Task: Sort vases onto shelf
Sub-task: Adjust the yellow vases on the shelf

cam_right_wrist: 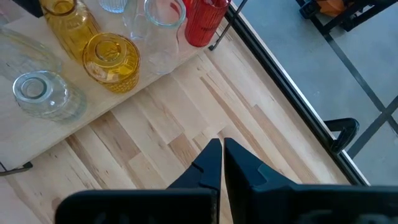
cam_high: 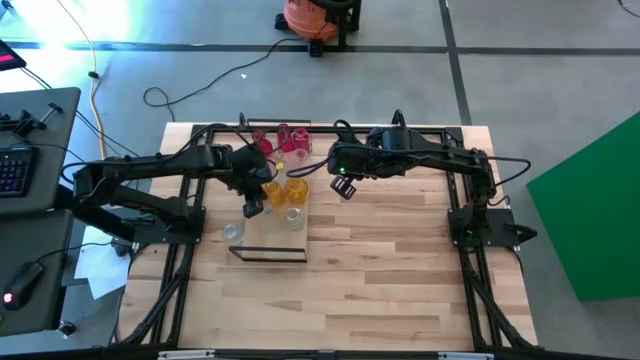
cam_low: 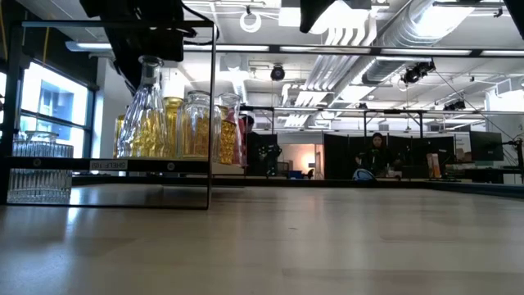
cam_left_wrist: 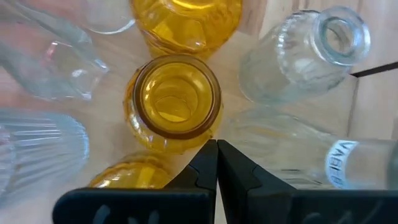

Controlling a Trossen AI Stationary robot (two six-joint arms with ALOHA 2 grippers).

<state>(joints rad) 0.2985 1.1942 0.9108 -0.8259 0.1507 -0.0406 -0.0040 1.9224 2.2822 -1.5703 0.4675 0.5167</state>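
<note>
The shelf (cam_high: 266, 240) is a light-wood board raised on a thin black frame (cam_low: 155, 165). Red vases (cam_high: 284, 138) stand at its far end, amber vases (cam_high: 284, 189) in the middle and a clear vase (cam_high: 293, 216) nearer. Another clear ribbed vase (cam_low: 37, 168) stands on the table left of the shelf. My left gripper (cam_left_wrist: 216, 147) is shut, slanting down over the amber vases, its tips beside the rim of one amber vase (cam_left_wrist: 176, 99). My right gripper (cam_right_wrist: 221, 145) is shut above bare table, right of the shelf. My left gripper's shut fingertips (cam_left_wrist: 208, 155) stand right at the side of an open amber vase, below its rim (cam_left_wrist: 202, 134), coming from above and slanting down. Whether they touch it, I cannot tell. The vase stands upright on the shelf.
Clear vases (cam_left_wrist: 311, 56) crowd close around the amber one in the left wrist view. The table's black frame (cam_right_wrist: 273, 74) runs along the far edge behind the red vases. Bare wooden tabletop (cam_high: 400, 260) lies to the right and near side.
</note>
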